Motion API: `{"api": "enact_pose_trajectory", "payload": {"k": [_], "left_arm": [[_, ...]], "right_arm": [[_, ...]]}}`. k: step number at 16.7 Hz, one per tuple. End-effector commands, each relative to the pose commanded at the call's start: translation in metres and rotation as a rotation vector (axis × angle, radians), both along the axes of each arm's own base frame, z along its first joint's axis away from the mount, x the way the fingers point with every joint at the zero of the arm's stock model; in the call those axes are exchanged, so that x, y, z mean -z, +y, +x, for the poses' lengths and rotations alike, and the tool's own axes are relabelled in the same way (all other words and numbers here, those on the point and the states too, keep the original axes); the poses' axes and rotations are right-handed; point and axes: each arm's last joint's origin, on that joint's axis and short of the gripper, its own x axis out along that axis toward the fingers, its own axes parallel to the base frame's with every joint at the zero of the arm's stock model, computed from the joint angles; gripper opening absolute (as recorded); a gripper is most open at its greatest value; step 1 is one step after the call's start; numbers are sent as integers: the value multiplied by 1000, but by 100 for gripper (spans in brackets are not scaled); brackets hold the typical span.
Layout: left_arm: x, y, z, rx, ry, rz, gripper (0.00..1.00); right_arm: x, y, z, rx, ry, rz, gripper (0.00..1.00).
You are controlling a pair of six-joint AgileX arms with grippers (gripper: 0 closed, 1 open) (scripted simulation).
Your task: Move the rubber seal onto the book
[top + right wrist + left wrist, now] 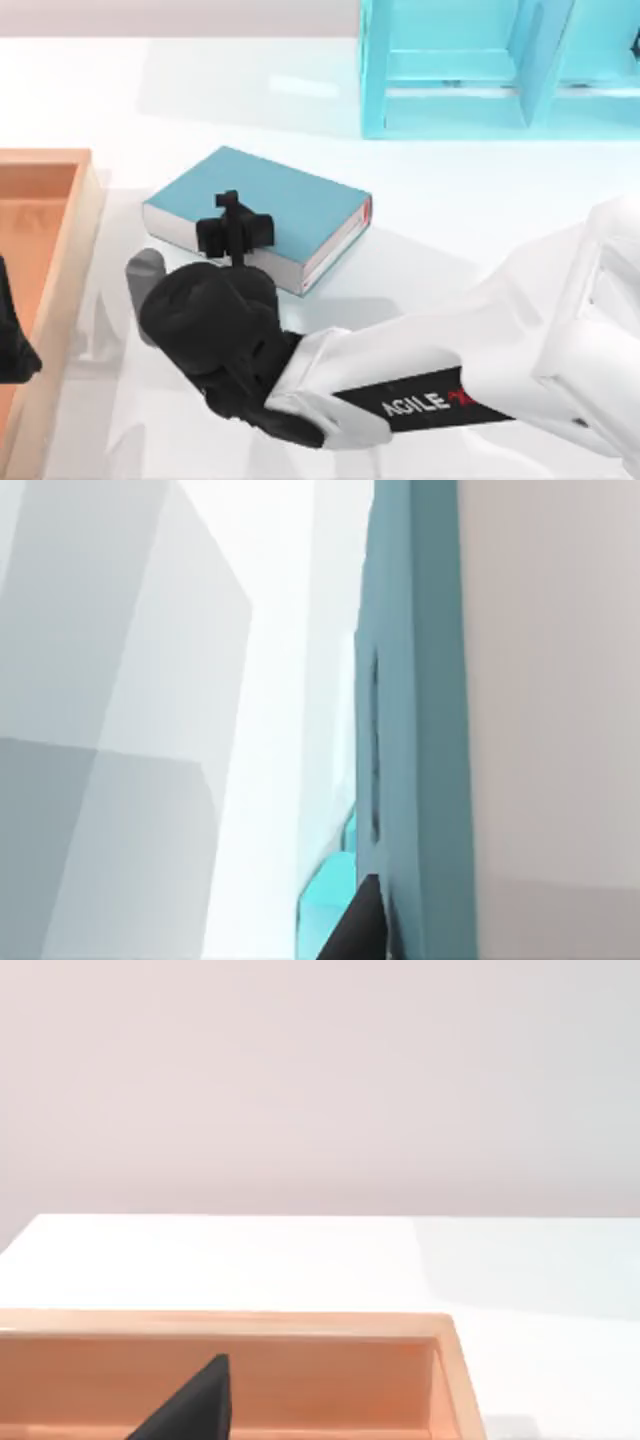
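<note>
The work surface is a glossy white table (470,200) that carries soft reflections and shadows; behind it, in the left wrist view, stands a plain pale wall (320,1080). A light-blue shelf unit (450,70) sits at the table's far edge, right of centre, and an open light-wood tray (55,200) lies along the left side. The book (270,205), a thick teal hardcover with white page edges and a small red mark at its right-hand end, lies flat near the middle of the table, turned at an angle to the table edges. The right arm reaches in from the lower right across the table; its white link carries a black band with white lettering "AGILE" and a red mark after it, cut off by the arm's own housing. The right gripper (232,222) hangs over the near-left part of the book's cover. Whether its fingers are spread or closed cannot be told from above, and the rubber seal is not distinguishable there; it may be hidden under the gripper. The left gripper (15,345) sits parked at the left edge over the tray, one dark fingertip (195,1405) visible against the tray's inner wall.
</note>
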Motion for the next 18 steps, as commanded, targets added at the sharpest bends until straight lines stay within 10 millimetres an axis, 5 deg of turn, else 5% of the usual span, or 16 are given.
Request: {"api": "enact_pose_trajectory", "payload": {"k": [7, 18], "left_arm": [[0, 0, 0, 0, 0, 0, 100], [0, 0, 0, 0, 0, 0, 100]], "right_arm": [[0, 0, 0, 0, 0, 0, 98], [-3, 2, -6, -1, 0, 10, 100]]}}
